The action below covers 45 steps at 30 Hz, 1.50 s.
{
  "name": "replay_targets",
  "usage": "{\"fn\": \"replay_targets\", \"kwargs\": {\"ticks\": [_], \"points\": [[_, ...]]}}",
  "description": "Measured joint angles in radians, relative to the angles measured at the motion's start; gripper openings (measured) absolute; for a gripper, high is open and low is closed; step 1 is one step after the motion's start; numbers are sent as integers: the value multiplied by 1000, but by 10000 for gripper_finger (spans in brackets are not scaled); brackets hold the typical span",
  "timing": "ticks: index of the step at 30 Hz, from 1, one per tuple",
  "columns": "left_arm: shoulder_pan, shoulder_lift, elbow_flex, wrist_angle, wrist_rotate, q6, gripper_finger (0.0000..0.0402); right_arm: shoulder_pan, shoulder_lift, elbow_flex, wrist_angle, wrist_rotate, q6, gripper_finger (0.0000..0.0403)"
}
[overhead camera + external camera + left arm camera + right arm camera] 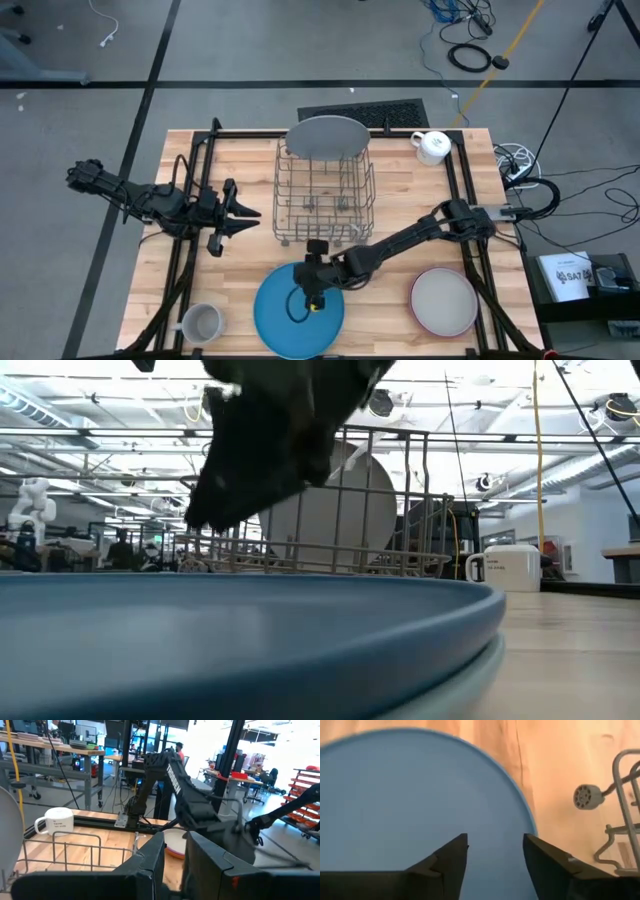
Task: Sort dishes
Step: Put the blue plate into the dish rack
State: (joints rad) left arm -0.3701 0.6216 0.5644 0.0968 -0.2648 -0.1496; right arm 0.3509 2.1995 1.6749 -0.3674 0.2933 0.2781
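You get even, bright overhead light on the table (400, 180), with only soft shadows. In the low view, ceiling strip lights glare white, and the near blue plate (250, 640) and the dark arm (270, 430) above it are blurred. The right pincer (495, 850) casts almost no shadow there.

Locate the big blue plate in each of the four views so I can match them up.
High view: blue plate at the table's near edge, under the right gripper.
Low view: it fills the foreground, stacked on a paler plate.
Left wrist view: not in it.
Right wrist view: it fills most of the picture, beyond the open fingers.
Shared landmark: the wire dish rack, just behind the plate.
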Motion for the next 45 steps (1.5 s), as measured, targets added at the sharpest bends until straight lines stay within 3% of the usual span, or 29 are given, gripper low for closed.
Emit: {"fn": "replay_targets", "kwargs": {"ticks": [11, 23, 31, 36, 45], "points": [[0, 0, 0, -4, 0, 0, 87, -51, 36, -1, -25, 22, 27, 119], [0, 0, 0, -4, 0, 4, 87, -64, 42, 0, -58, -12, 54, 110], [0, 0, 0, -4, 0, 1, 87, -64, 52, -1, -73, -37, 57, 58], [0, 0, 0, -4, 0, 2, 87, -57, 55, 0, -54, -19, 44, 8], [0, 0, 0, -9, 0, 5, 87, -30, 54, 0, -46, 80, -8, 3]]}}
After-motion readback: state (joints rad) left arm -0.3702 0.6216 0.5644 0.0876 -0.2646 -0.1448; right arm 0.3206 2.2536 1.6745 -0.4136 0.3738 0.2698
